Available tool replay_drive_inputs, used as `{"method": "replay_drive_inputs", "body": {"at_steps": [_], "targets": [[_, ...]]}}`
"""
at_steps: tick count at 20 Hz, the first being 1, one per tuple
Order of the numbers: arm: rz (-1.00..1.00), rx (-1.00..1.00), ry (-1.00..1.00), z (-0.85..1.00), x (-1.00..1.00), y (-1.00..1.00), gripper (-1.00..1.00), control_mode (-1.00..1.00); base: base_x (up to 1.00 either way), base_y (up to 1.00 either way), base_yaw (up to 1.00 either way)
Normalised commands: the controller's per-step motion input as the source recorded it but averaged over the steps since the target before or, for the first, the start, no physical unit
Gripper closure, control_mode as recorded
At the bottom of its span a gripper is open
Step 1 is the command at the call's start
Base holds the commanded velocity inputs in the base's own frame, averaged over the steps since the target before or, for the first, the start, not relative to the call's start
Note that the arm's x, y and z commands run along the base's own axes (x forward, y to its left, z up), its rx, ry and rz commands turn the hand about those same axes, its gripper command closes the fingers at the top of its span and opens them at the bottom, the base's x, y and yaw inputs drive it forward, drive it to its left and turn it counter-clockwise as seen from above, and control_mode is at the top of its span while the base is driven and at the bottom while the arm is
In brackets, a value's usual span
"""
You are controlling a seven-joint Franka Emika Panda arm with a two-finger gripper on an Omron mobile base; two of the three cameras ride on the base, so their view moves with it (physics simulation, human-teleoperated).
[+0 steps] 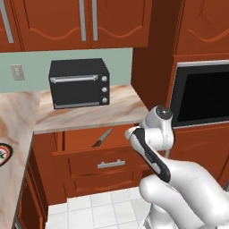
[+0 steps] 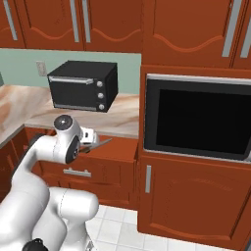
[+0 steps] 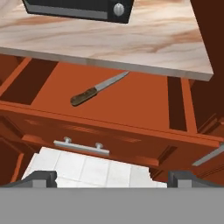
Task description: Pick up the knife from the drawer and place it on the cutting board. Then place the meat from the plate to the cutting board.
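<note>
gripper: fingers were spread wide and held nothing. Gripper (image 3: 112,177) hovered out in front of the drawer (image 3: 109,127), above its front edge and looking down into it.
knife: knife (image 3: 99,89) lay flat on the drawer floor, ahead of the fingers and slightly toward the left one. It sat diagonal, dark handle nearer the hand, blade tip pointing away under the counter lip. From the left base view the knife (image 1: 102,137) showed in the open drawer just below the countertop (image 1: 89,114).
risk 1: likely a clash with the counter edge. The blade end sat close under the overhang, so a steep descent there could have knocked the wrist on the stone. The handle end looked like the safer grab.
risk 2: the knife was thin and flat on the wood. If the finger line wasn't turned across the handle, the pads could have pushed it away or slid off.
risk 3: the drawer front stood between hand and knife. A low, straight-in approach would have hit it.
risk 4: a grip far out on the handle could have let the blade droop and catch the drawer wall on lift-out.
around: toaster oven (image 1: 79,83) sat on the counter beyond and above the drawer. The silver bar handle (image 3: 81,146) was just under the fingers.
plate: a red-rimmed plate edge (image 1: 4,154) showed far off to the hand's left on the side counter. Meat and cutting board couldn't be made out.
</note>
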Motion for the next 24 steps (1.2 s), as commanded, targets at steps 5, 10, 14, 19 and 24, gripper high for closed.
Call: {"method": "replay_drive_inputs", "body": {"at_steps": [5, 10, 14, 19, 24], "targets": [[0.0, 0.0, 0.0, -0.02, 0.43, 0.0, -1.0, -1.0, 0.0, 0.0, 0.0], [0.0, 0.0, 0.13, -0.02, 0.26, 0.0, -1.0, -1.0, 0.0, 0.0, 0.0], [0.0, 0.0, 0.2, -0.12, 0.25, 0.0, -1.0, -1.0, 0.0, 0.0, 0.0], [0.0, 0.0, 0.1, -0.18, 0.23, 0.0, -1.0, -1.0, 0.0, 0.0, 0.0], [0.0, -0.04, -0.08, -0.32, 0.0, 0.09, -1.0, -1.0, 0.0, 0.0, 0.0]]}}
